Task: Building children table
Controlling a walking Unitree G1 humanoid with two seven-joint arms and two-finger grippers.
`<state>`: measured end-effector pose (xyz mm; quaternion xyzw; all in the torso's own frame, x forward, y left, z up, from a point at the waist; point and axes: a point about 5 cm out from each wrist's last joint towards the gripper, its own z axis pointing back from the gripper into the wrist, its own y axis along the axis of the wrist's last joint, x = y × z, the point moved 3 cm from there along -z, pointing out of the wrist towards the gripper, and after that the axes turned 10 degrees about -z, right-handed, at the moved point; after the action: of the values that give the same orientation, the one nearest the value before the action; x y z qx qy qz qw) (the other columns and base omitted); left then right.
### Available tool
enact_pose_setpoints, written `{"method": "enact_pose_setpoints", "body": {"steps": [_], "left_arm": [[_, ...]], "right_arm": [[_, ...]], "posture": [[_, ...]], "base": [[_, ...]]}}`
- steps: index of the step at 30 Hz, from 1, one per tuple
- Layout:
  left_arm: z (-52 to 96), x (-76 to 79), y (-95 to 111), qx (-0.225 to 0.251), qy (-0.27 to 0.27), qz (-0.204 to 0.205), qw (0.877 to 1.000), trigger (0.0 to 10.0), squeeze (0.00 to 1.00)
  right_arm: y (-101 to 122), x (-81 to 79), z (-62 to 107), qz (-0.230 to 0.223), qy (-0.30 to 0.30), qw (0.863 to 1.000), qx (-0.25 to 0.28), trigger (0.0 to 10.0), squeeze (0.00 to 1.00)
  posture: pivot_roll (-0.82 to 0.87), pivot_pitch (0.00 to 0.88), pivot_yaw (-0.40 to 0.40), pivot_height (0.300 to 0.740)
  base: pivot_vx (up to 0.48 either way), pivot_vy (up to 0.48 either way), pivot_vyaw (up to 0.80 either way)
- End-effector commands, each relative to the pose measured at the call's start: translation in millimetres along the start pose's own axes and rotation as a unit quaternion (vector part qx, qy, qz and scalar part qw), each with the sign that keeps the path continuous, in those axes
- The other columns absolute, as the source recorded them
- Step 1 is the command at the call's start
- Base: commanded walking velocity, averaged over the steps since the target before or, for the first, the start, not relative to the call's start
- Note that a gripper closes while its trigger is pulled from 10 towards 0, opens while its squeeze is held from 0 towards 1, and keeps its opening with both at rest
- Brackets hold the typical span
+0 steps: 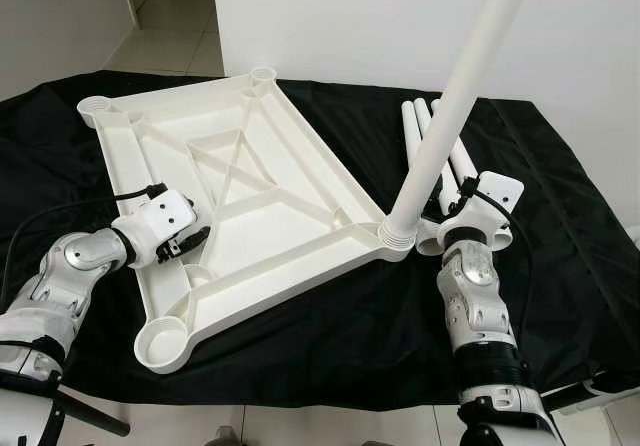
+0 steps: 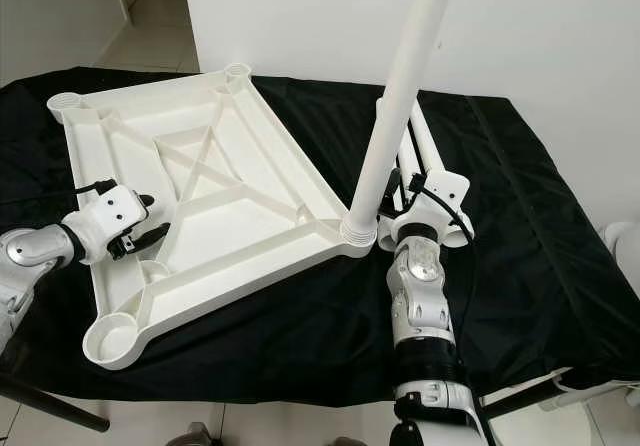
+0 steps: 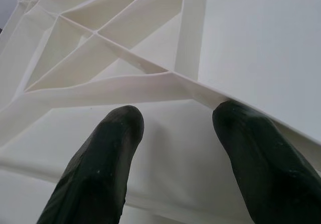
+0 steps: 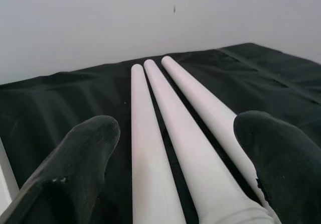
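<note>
While the tabletop [image 1: 240,196] lies upside down on the black cloth [image 1: 560,216] over the bench, its ribbed underside faces up and round sockets show at its corners. One leg [image 1: 455,106] stands in the corner socket at about 4 o'clock of the tabletop, leaning away toward 1 o'clock and running out of the top of the head views. Three more legs [image 4: 170,133] lie side by side on the cloth at about 3 o'clock of the tabletop, just beyond the standing leg.

The left gripper [image 1: 195,238] sits over the tabletop's 8 o'clock part, jaws apart, with its fingers [image 3: 100,169] against the white underside near a rib; whether they press on it I cannot tell for sure. The right gripper [image 4: 185,163] is low over the near ends of the three loose legs, jaws spread wide, one finger to each side of the bundle and not closed on any of them.
</note>
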<state>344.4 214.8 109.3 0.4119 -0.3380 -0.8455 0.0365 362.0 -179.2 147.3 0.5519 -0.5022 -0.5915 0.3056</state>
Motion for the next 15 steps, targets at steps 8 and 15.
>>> {"method": "enact_pose_setpoints", "body": {"steps": [8, 15], "left_arm": [[-6.3, 63.0, 2.7, 0.019, -0.188, 0.021, 0.982, 10.0, 0.00], [-2.9, 75.4, 20.8, 0.058, -0.227, 0.036, 0.971, 10.0, 0.00]], "right_arm": [[-10.4, -28.8, -11.7, -0.032, 0.032, 0.999, -0.022, 10.0, 0.00], [-16.8, -39.8, -21.8, -0.047, 0.035, 0.997, -0.042, 10.0, 0.00]], "posture": [[0.06, 0.006, -0.061, 0.740], [0.05, 0.011, -0.044, 0.740]], "base": [[0.000, 0.000, 0.00], [0.000, 0.000, 0.00]]}}
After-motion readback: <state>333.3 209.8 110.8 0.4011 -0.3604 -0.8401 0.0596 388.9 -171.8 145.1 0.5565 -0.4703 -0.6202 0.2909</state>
